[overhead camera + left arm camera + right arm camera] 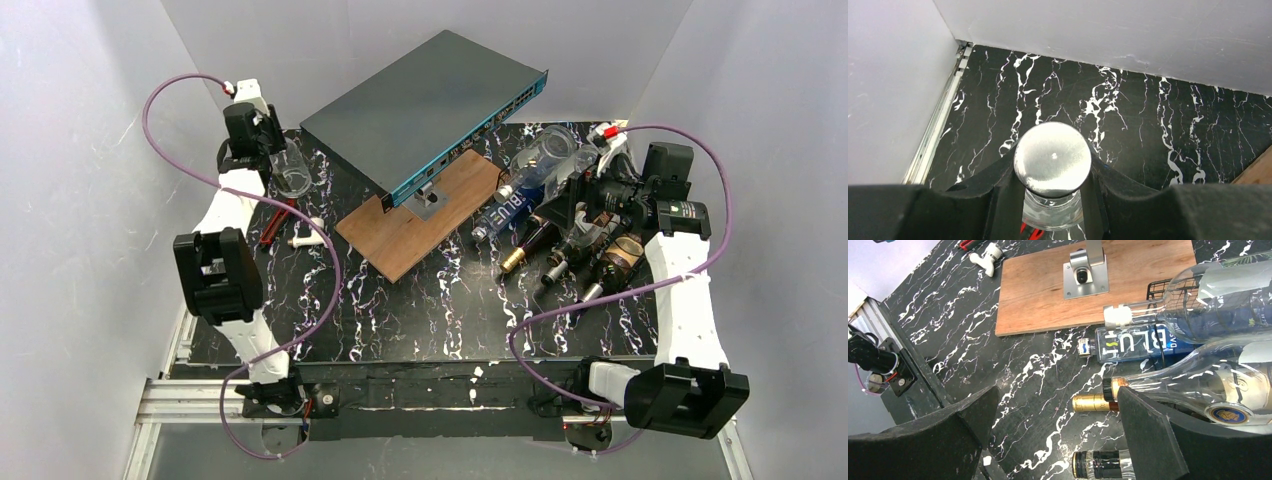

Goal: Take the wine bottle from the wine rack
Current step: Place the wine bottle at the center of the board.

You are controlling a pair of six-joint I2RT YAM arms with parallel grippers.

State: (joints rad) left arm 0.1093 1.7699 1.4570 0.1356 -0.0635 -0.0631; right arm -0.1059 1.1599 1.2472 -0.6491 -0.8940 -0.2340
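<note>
reaching to the upper left of the top view, the left arm [235, 205] hides its jaws under the wrist. a clear silver-capped bottle [292, 168] stands upright just below it, near the left wall. a grey network switch [425, 100] tilts over a wooden board [410, 235] in the middle. right of centre several bottles lie on their sides, among them a blue bottle [508, 210] and a white-capped bottle [548, 155]. what carries them is lost against the dark bench [420, 320]. the right arm [685, 290] covers their far ends, and its jaws are hard to make out here. bare bench runs along the lower middle.

in the left wrist view the left jaws pinch the silver-capped bottle's neck just under its round cap. its body ends just above the lower edge, and something red shows just below the glass. bare marble reaches the white walls, which meet at upper left.

in the right wrist view the right jaws stand spread wide, one finger [960, 430] at lower left and the other at lower right. the wine rack [1159, 287] shows only a patch of black wire grid at upper right, the rest hidden under bottles. a big clear wine bottle [1208, 385] lies there, its black-collared neck pointing into the gap between the fingers. a gold-capped bottle [1093, 402] lies just below it, its body hidden behind the lower-right finger. a dark-necked bottle [1100, 465] is cut by the bottom edge. open marble fills the middle left.
</note>
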